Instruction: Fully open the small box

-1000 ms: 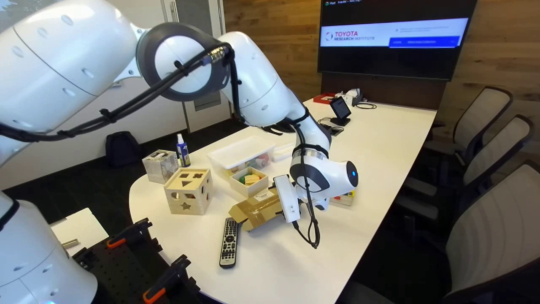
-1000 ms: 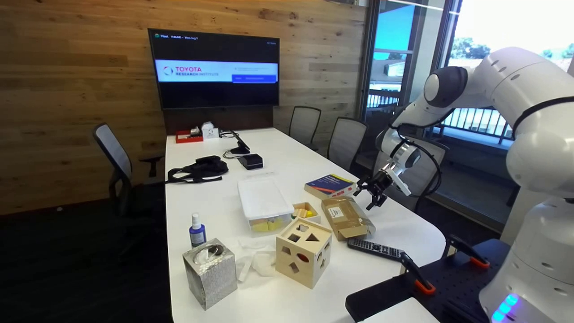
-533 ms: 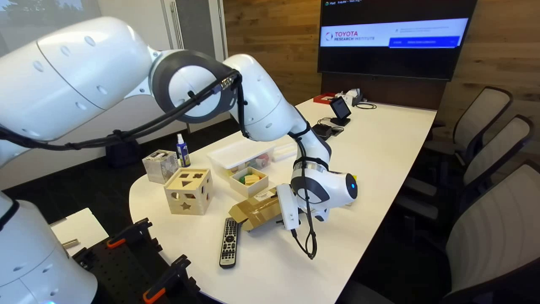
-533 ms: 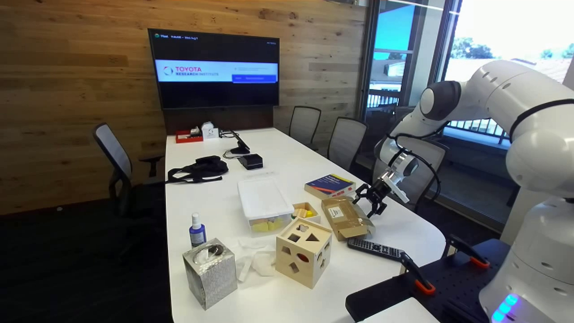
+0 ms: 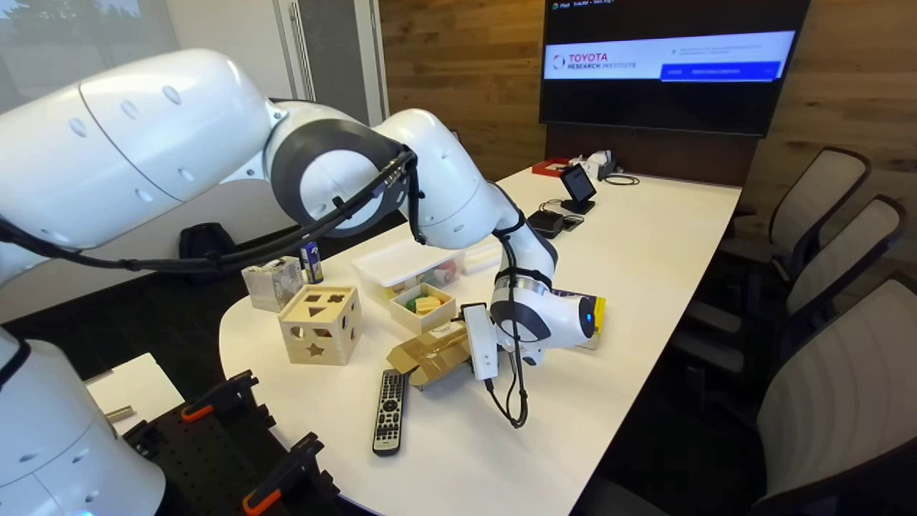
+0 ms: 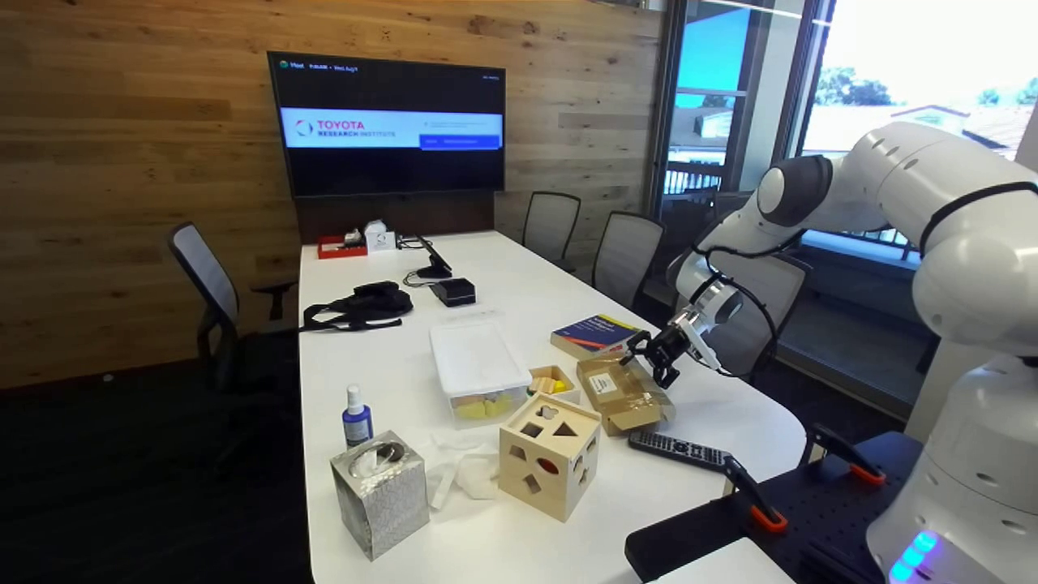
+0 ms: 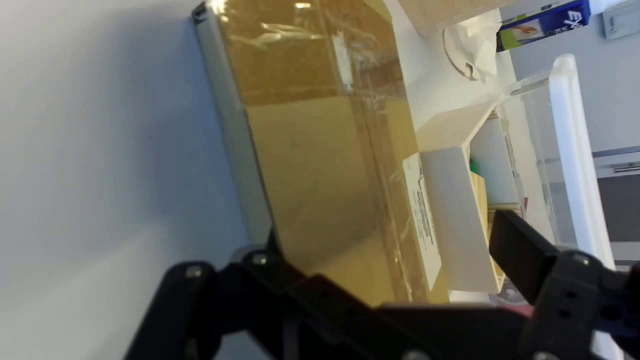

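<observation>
The small box (image 6: 636, 397) lies on the white table with its taped tan top facing up. It also shows in an exterior view (image 5: 433, 355), with an end flap sticking out near the remote. In the wrist view the box (image 7: 315, 160) shows a pale grey side and a white label. My gripper (image 6: 647, 369) is open, low over the box's edge on the book's side. In the wrist view the gripper (image 7: 395, 250) straddles the box; one fingertip is partly hidden at the pale side, and the other stands apart beyond the label edge. Contact is not clear.
A wooden tray of blocks (image 5: 423, 308) stands close beside the box. A remote (image 5: 389, 412) lies at its flap end. The wooden cube (image 6: 550, 458), a lidded plastic bin (image 6: 478, 361) and a blue-red book (image 6: 596, 334) are nearby.
My gripper has come down and moved in over the box. The box has shifted slightly toward the wooden tray in the last half second.
</observation>
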Tool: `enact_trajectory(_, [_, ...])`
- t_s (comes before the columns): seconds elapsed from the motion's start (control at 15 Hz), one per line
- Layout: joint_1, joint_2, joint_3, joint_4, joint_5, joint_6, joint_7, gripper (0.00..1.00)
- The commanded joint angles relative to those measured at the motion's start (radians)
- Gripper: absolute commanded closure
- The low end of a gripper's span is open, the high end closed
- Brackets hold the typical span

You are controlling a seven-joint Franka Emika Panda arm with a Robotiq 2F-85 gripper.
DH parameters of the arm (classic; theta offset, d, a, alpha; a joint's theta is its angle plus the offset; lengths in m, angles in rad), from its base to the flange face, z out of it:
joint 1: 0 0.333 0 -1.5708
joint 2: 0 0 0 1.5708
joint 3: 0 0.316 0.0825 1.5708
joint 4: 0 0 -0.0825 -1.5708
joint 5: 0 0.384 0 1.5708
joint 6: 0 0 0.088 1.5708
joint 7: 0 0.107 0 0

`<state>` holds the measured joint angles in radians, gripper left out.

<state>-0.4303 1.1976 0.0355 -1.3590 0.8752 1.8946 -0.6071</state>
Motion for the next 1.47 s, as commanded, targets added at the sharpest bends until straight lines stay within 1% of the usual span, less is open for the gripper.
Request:
enact_trajectory(0.0, [-0.031,-0.043,0.026,-0.026,0.017,-0.021,-0.037,0.00])
enact_trajectory(0.27, [-0.042,-0.148,0.013,-0.124,0.022,0.017,-0.099,0.00])
enact_trajectory(0.47, [-0.045,-0.204,0.027,-0.156,0.011,-0.039,-0.177,0.00])
enact_trajectory(0.73, [-0.009,-0.206,0.039,-0.137,-0.002,-0.151,-0.219,0.00])
enact_trajectory(0.93, [0.032,-0.204,0.041,-0.129,-0.015,-0.220,-0.238,0.00])
enact_trajectory(1.13, [0.085,-0.214,0.044,-0.128,-0.039,-0.263,-0.258,0.00])
enact_trajectory(1.4, [0.175,-0.193,0.043,-0.088,-0.123,-0.291,-0.220,0.00])
